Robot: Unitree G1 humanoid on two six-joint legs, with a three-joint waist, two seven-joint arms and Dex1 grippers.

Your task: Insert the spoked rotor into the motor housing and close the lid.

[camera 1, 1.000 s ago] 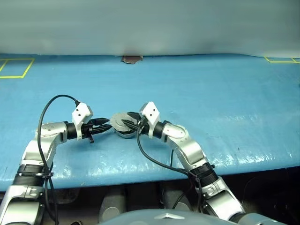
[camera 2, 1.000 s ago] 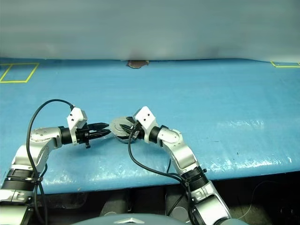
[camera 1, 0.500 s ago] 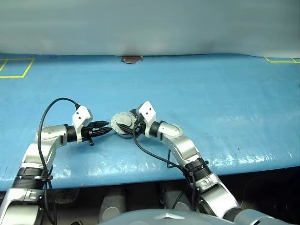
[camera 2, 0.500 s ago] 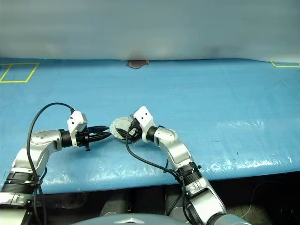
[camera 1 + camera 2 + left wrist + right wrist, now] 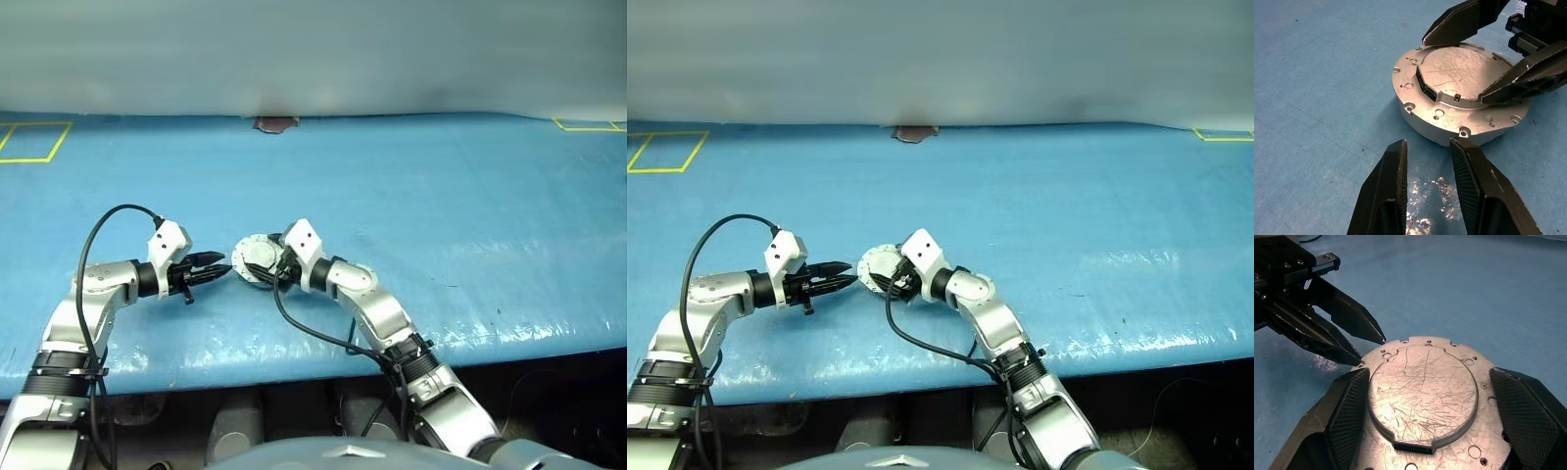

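The motor housing (image 5: 1440,120), a round silver body with a flange of small holes, lies flat on the blue table just ahead of me. The lid (image 5: 1459,73), its plain scratched grey face up, sits on top of it. The spoked rotor is hidden. My right gripper (image 5: 1425,396) is open, one finger on each side of the lid; I cannot tell whether they touch it. My left gripper (image 5: 1427,149) points at the housing's rim from the left, a little short of it, with a narrow gap between its fingers and nothing in it.
The blue table cover (image 5: 441,196) stretches far to the right and back. Yellow taped squares mark the far left (image 5: 29,142) and far right (image 5: 588,124) corners. A small brown thing (image 5: 276,123) lies at the back edge. The table's front edge runs just below my arms.
The right gripper has sunk slightly with the housing, and its jaws have spread wider around the lid. The left gripper has kept still.
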